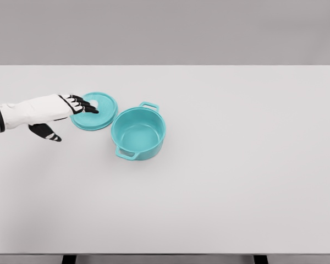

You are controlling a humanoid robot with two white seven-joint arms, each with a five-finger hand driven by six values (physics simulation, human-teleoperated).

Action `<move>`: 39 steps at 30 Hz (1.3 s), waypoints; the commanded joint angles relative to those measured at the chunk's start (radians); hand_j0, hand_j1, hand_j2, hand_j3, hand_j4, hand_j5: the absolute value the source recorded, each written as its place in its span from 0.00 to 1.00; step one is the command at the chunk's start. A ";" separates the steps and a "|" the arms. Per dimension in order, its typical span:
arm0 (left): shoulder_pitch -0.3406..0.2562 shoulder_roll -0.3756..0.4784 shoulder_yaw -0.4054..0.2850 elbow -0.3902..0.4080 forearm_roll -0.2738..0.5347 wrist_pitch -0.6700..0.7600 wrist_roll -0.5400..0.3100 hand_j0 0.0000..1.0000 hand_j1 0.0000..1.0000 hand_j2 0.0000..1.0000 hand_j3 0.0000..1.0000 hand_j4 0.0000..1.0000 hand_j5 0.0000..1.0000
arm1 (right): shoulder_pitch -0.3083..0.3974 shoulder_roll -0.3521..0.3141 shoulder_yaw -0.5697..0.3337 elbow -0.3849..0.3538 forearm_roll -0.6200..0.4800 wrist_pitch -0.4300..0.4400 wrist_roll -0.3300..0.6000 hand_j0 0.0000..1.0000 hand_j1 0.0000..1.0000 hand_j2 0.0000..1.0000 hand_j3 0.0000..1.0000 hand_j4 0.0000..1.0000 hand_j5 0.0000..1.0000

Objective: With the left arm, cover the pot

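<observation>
Nearest: teal pot (138, 132) sitting uncovered mid-desk (236, 181), lid (102, 114) lying flat just beside, left hand (77, 104) hovering over its edge, fingers loosely spread, pinching nothing — risking shoving lid away, or clipping pot rim.

A broad, pale grey surface (236, 181) is filling most of the head view, its top smooth and evenly lit. Its far edge is running straight across the upper part of the picture, and its near edge is lying along the bottom. Beneath that near edge, two short dark supports (69, 259) are showing. Behind the surface, a plain grey backdrop (165, 30) is spanning the whole width.
</observation>
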 commanded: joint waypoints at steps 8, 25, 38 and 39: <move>-0.226 -0.131 -0.149 0.237 0.014 0.002 0.000 1.00 1.00 1.00 1.00 1.00 1.00 | 0.001 0.000 -0.001 0.000 0.001 0.000 0.000 1.00 1.00 1.00 1.00 1.00 1.00; -0.302 -0.296 -0.185 0.475 0.121 0.002 -0.132 1.00 1.00 1.00 1.00 1.00 1.00 | 0.001 0.000 -0.001 0.000 -0.001 0.000 0.000 1.00 1.00 1.00 1.00 1.00 1.00; -0.345 -0.378 -0.183 0.619 -0.008 0.002 -0.130 0.95 0.95 0.95 0.95 0.95 0.95 | 0.001 0.000 -0.001 0.000 0.001 0.000 0.000 1.00 1.00 1.00 1.00 1.00 1.00; -0.345 -0.391 -0.183 0.643 -0.008 0.002 -0.130 0.96 0.96 0.96 0.96 0.96 0.96 | 0.001 0.000 -0.001 0.000 0.001 0.000 0.000 1.00 1.00 1.00 1.00 1.00 1.00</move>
